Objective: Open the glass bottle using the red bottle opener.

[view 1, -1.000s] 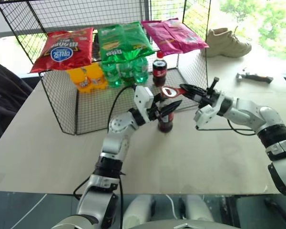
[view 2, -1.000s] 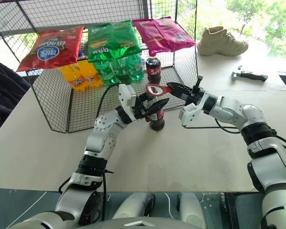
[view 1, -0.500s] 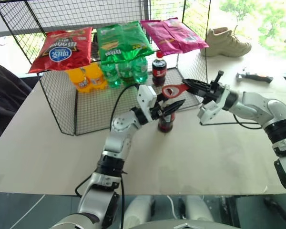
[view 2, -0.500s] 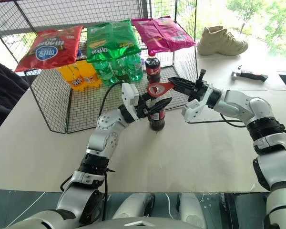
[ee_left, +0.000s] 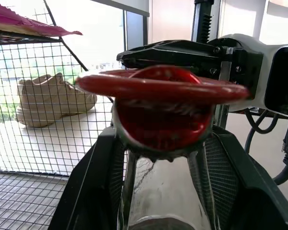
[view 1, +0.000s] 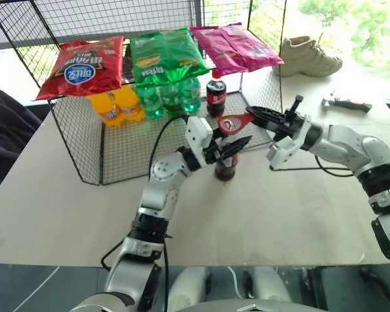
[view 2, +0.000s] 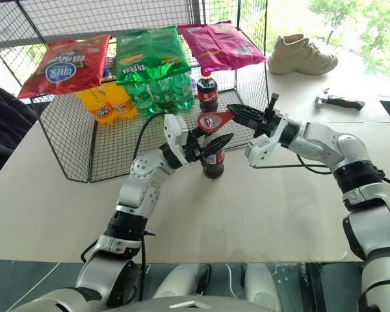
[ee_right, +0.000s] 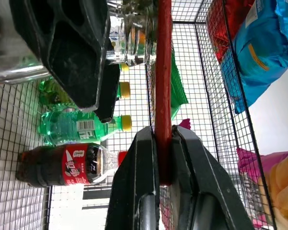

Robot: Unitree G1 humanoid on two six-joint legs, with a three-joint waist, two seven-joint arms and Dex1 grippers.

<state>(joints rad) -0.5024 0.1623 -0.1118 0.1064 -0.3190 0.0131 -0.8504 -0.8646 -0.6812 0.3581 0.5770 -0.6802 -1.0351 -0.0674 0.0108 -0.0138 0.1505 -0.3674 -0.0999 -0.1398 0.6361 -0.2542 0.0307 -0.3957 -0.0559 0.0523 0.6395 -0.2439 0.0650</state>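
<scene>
The glass bottle [view 1: 226,167], with dark liquid and a red label, stands upright on the table in front of the wire rack. My left gripper [view 1: 233,144] is shut on its neck, and its black fingers [ee_left: 93,191] flank the clear glass [ee_left: 163,191]. My right gripper [view 1: 252,114] comes in from the right and is shut on the thin handle [ee_right: 163,72] of the red bottle opener [view 1: 229,123]. The opener's oval ring [ee_left: 161,86] lies level over the metal crown cap [ee_left: 161,122]. I cannot tell whether it is hooked under the cap's rim.
Just behind the bottle stands a black wire rack [view 1: 84,136] with snack bags [view 1: 166,57] on top, and green bottles [view 1: 172,97], orange bottles [view 1: 120,107] and a plastic cola bottle [view 1: 216,96] inside. A beige shoe [view 1: 309,57] and a black-handled tool [view 1: 348,104] lie at the far right.
</scene>
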